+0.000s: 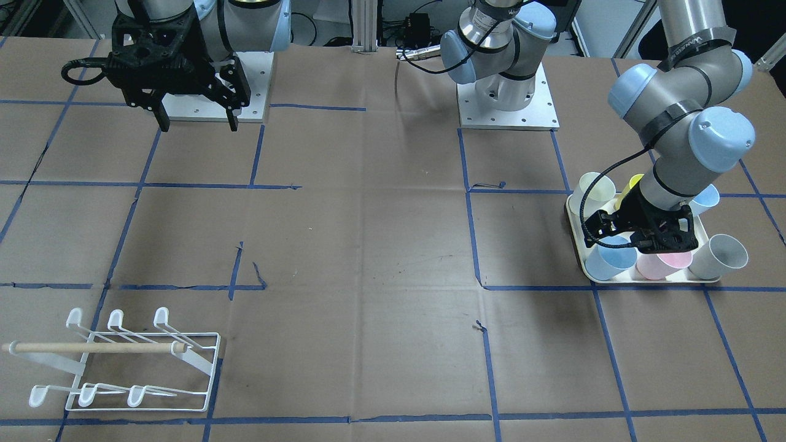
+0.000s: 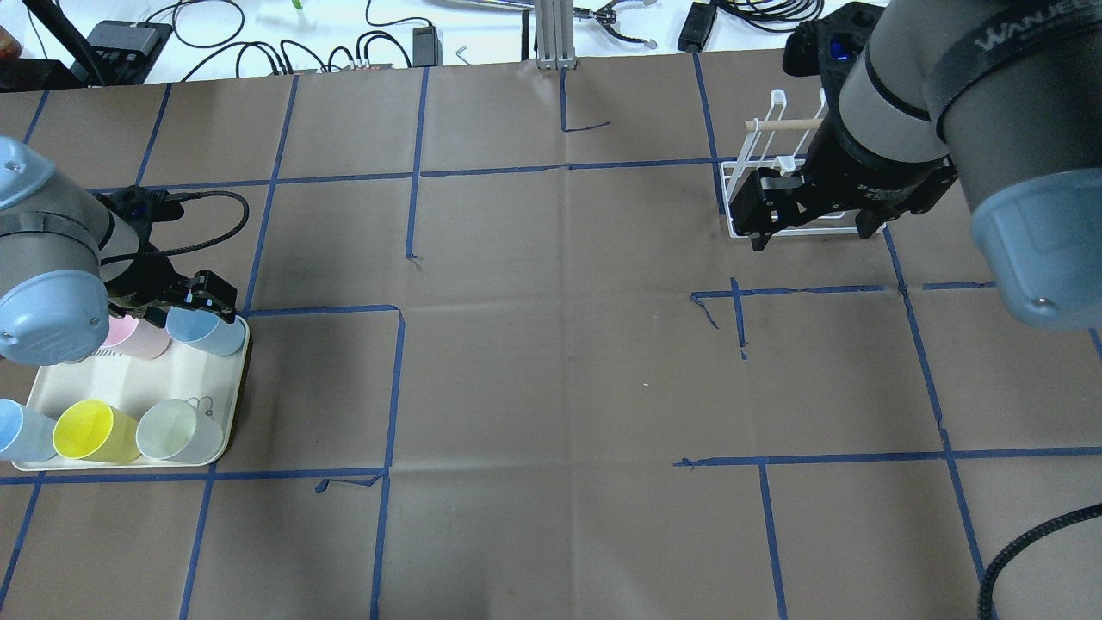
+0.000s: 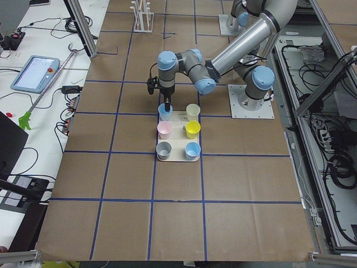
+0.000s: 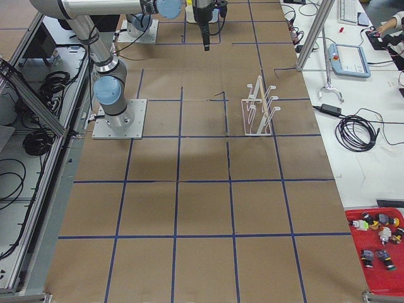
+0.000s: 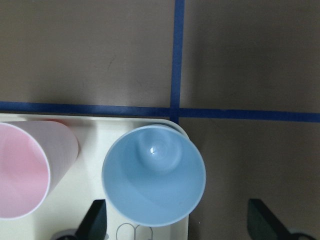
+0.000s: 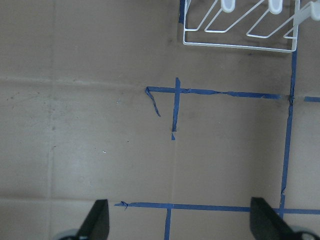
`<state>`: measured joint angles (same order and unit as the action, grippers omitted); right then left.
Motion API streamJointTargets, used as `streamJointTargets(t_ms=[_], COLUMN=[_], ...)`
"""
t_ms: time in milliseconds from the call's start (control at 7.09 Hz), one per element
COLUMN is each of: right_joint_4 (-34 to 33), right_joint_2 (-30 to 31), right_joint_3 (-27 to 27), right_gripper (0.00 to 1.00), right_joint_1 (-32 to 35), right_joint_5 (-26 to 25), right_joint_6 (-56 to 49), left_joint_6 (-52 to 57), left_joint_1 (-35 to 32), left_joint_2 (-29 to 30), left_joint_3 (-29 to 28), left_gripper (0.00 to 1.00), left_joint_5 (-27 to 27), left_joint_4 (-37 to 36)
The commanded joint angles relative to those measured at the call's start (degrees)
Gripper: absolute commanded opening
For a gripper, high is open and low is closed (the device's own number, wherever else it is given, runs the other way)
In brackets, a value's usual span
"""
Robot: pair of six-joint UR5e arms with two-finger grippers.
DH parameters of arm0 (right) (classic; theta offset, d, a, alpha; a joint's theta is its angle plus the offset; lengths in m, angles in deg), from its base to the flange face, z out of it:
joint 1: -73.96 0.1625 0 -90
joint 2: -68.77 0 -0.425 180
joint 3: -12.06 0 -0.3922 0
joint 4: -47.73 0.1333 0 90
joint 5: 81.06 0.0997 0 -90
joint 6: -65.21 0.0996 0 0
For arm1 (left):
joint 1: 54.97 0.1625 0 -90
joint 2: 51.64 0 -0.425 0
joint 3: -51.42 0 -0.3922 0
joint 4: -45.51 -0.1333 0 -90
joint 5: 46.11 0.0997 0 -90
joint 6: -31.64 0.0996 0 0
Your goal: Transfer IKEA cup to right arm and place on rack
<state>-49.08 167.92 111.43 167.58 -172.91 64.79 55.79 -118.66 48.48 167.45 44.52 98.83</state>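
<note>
A blue cup (image 5: 153,181) stands upright in the far corner of a cream tray (image 2: 225,435), next to a pink cup (image 5: 22,172). My left gripper (image 2: 185,303) is open and hovers right over the blue cup (image 2: 207,331), one finger (image 5: 94,221) on each side, holding nothing. The white wire rack (image 1: 123,362) with its wooden dowel stands empty at the other end of the table. My right gripper (image 2: 814,232) is open and empty, high above the table near the rack (image 6: 240,35).
The tray (image 1: 577,242) also holds a yellow cup (image 2: 95,430), a pale green cup (image 2: 179,429), a light blue cup (image 2: 17,430) and a grey cup (image 1: 718,255). Brown paper with blue tape lines covers the table. Both arm bases (image 1: 506,92) stand at the robot's side.
</note>
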Motion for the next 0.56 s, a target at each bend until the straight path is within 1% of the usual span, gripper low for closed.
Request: streamJointTargets(t_ms=[0, 141, 282, 423], right_joint_4=[0.5, 0.7, 0.4, 0.3], right_joint_2=[0.0, 0.0, 0.0, 0.0], right_joint_3=[0.1, 0.1, 0.1, 0.1], right_gripper=[1.00, 1.00, 1.00, 1.00], right_joint_1=[0.1, 0.1, 0.1, 0.1], right_joint_5=[0.0, 0.0, 0.0, 0.0], right_joint_6=[0.0, 0.0, 0.1, 0.1], left_joint_6=[-0.2, -0.1, -0.2, -0.2], left_joint_1=[-0.4, -0.4, -0.3, -0.4], left_joint_2=[2.7, 2.6, 2.6, 2.2], left_joint_3=[0.5, 1.0, 1.0, 1.0], left_gripper=[0.99, 0.99, 0.93, 0.57], left_joint_5=[-0.3, -0.3, -0.2, -0.3], left_joint_4=[-1.9, -2.0, -2.0, -2.1])
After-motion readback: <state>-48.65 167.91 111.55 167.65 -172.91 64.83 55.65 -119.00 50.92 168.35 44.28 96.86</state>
